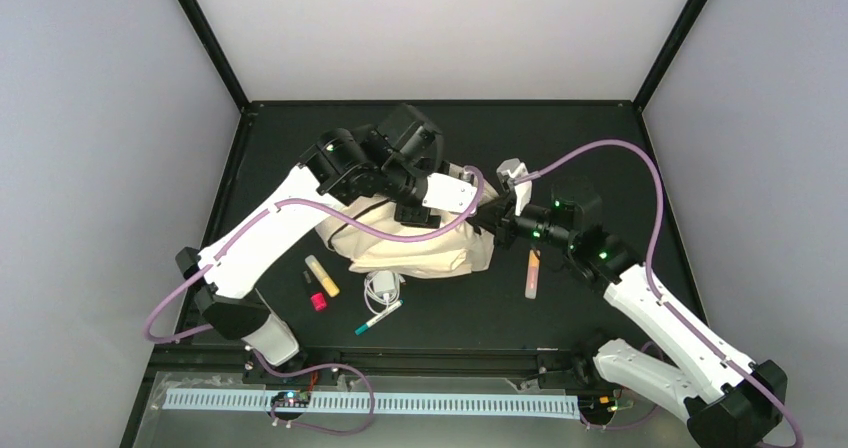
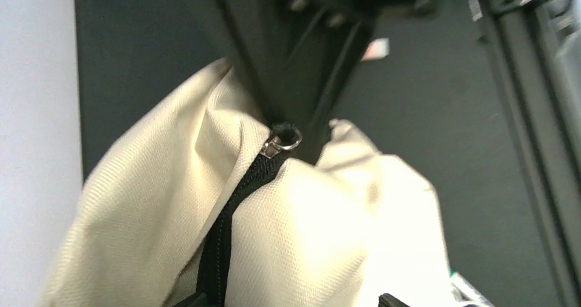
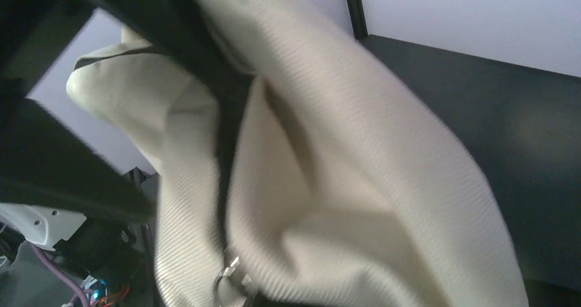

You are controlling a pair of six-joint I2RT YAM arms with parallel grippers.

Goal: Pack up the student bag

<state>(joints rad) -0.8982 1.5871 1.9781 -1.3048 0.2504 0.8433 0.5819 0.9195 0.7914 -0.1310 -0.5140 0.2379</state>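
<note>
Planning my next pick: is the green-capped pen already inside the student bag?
No, the green-capped pen lies on the table in front of the student bag, beside the white cable.

left arm (image 1: 270, 233) is covering a big chunk of the student bag (image 1: 430, 260) from up top, both wrist cams are cropping it at the bottom, and the left gripper (image 2: 294, 115) is blurring out dark, gap unclear
</note>
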